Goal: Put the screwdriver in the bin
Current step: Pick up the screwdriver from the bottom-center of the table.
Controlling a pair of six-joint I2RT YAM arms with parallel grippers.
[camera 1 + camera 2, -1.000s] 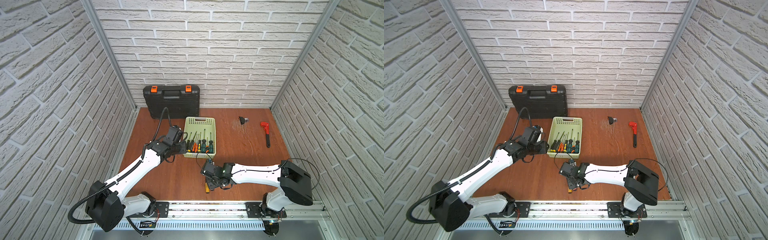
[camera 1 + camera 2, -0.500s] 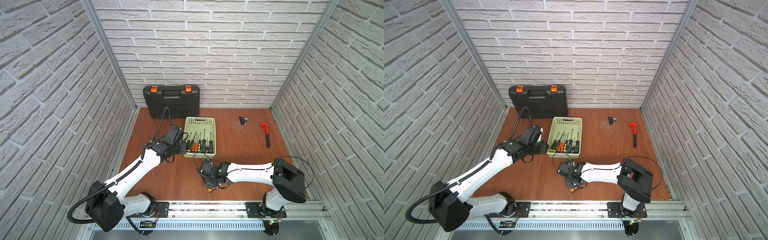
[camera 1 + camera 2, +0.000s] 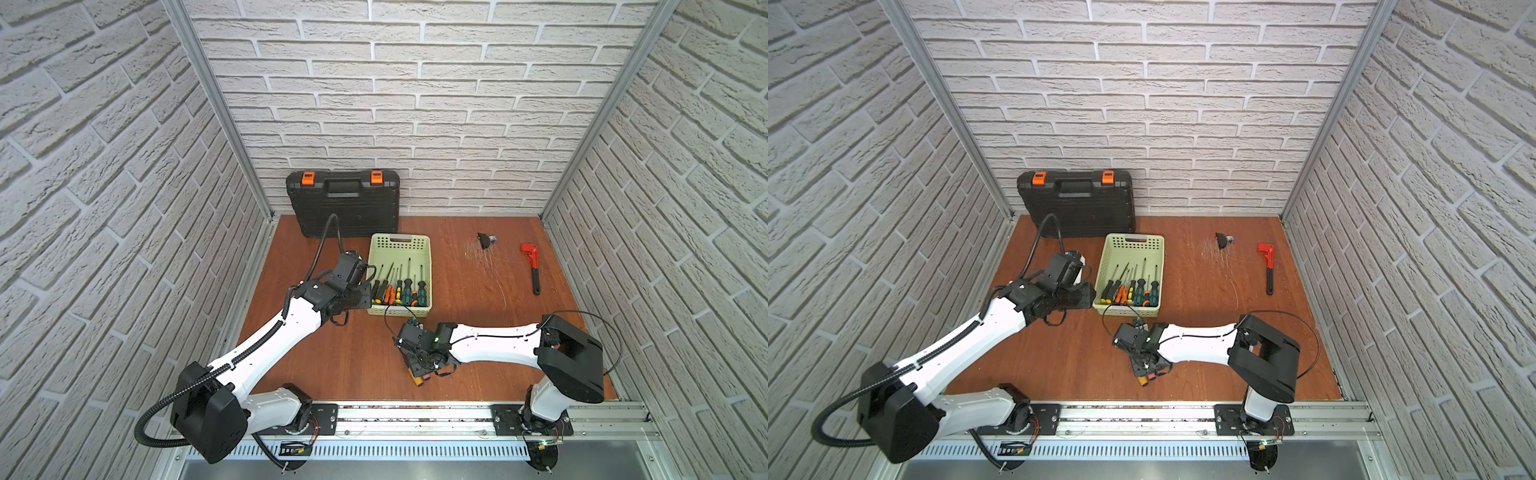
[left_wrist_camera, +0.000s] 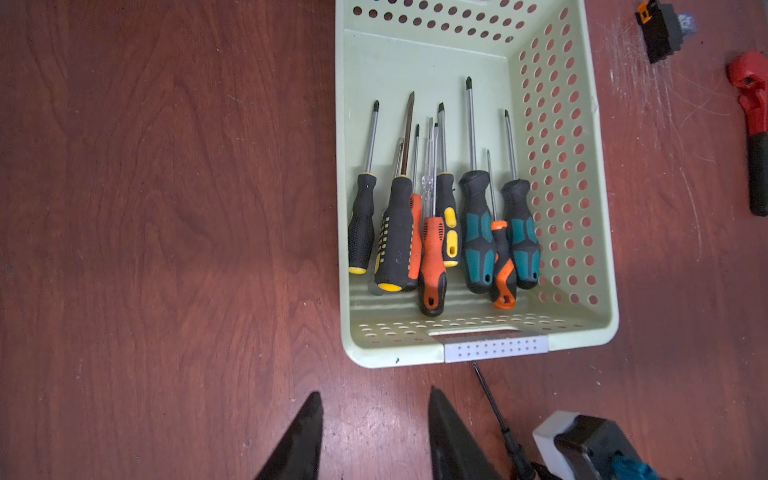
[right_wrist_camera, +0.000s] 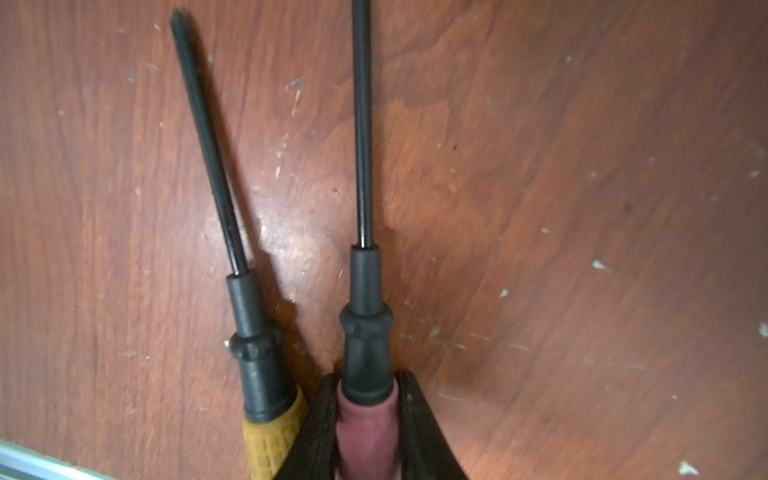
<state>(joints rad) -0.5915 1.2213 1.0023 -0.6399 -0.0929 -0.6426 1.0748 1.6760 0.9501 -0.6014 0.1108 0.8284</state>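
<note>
Closing through the last second, right jaws now clamp the maroon-handled screwdriver (image 5: 365,332) by its handle, seemingly ready to lift; a yellow-handled screwdriver (image 5: 253,332) lies just beside. In both top views it rests on the worktop (image 3: 332,365), near the bin (image 3: 399,239). Left wrist view: left jaws gape empty, parked beside the bin.

Right claw (image 5: 368,377) clamped low; left claw (image 4: 375,392) parted, perhaps hovering.
</note>
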